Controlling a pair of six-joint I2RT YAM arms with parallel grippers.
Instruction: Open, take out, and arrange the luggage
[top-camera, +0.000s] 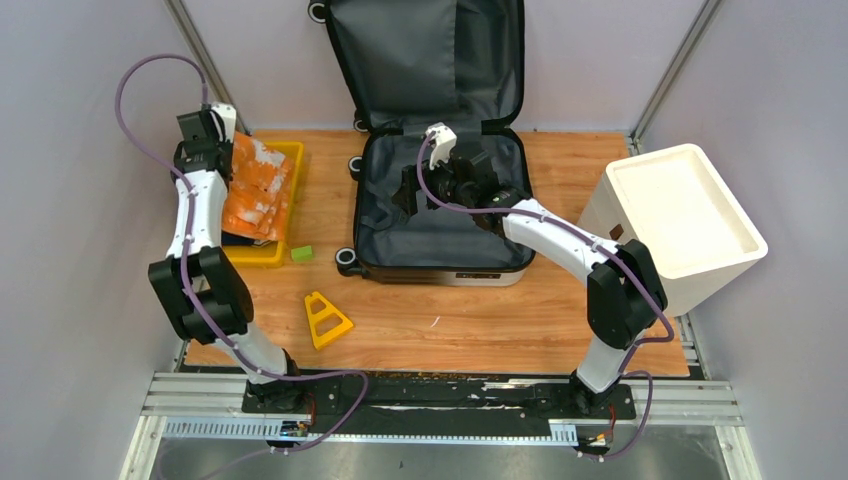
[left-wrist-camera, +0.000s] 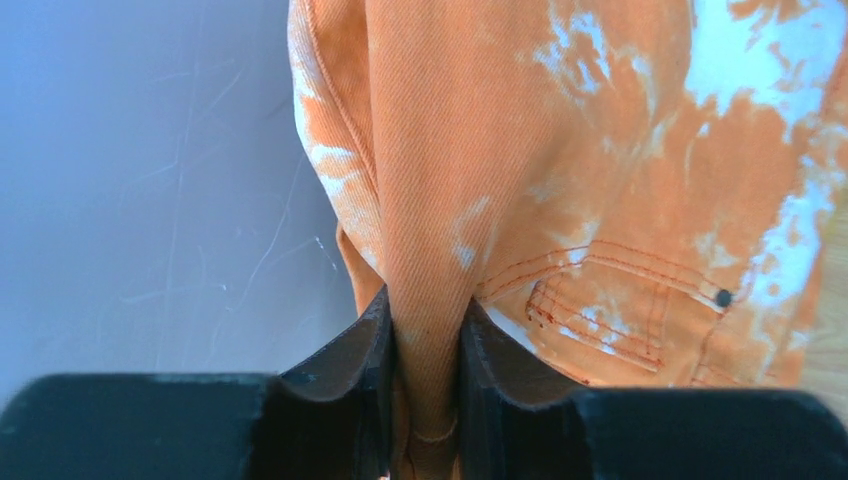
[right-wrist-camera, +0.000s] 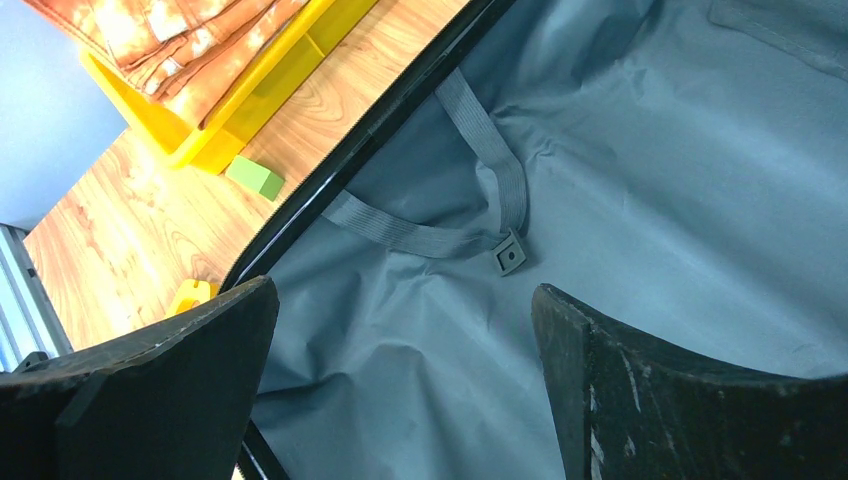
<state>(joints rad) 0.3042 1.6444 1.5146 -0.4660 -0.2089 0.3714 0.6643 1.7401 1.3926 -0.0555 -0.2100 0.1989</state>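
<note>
left claw (left-wrist-camera: 425, 335) pinches the limp orange cloth (left-wrist-camera: 560, 150); right claw (right-wrist-camera: 400, 360) hangs spread inside the open luggage (top-camera: 430, 245), stiff-shelled, i'd say best gripped at its rim.

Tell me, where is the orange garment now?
The orange garment is at the left of the top view, over the yellow tray, pinched by the left gripper, left of the luggage.

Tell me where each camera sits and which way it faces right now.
Top external: above and behind the bases, looking down on the open luggage, both arms in view.
Left wrist: behind the left gripper, facing the orange tie-dye garment it pinches.
Right wrist: over the luggage lining, open right gripper in view, facing the yellow tray.
Shared: right wrist and top both show tray, garment, green block.
</note>
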